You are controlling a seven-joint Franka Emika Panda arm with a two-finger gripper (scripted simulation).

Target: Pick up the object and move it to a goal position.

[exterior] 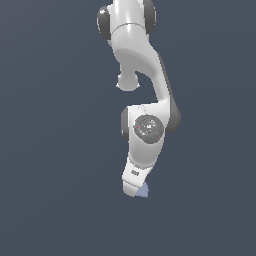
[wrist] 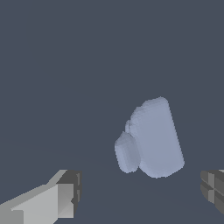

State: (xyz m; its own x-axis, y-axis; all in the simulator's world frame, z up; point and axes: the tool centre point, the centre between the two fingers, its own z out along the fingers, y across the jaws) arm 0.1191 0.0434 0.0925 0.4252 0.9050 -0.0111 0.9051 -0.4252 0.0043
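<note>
Nearest the wrist camera are the pincer's point(wrist: 140, 197) two grey blocky fingertips point(wrist: 65, 194), spread wide with bare floor between them and nothing in their hold. Largest of all is the dark slate-blue bench point(exterior: 50, 200), a flat plain surface filling both views. Next in size is the glossy white jointed robot arm point(exterior: 145, 130), which reaches down from the top of the exterior view and ends low over the bench. Smallest is the object point(wrist: 153, 138), a pale blue-grey rounded lump with a stubby knob on one side; it rests on the bench just ahead of the open fingertips, closer to one of them, and touches neither. In the exterior view only a blue sliver of the object shows, peeking out beside the arm's lowest white link.

By my reading the task is at an early stage: the approach looks nearly complete, but the fingers have yet to straddle and close on the object, and lifting and carrying remain. No goal marker is visible.
</note>
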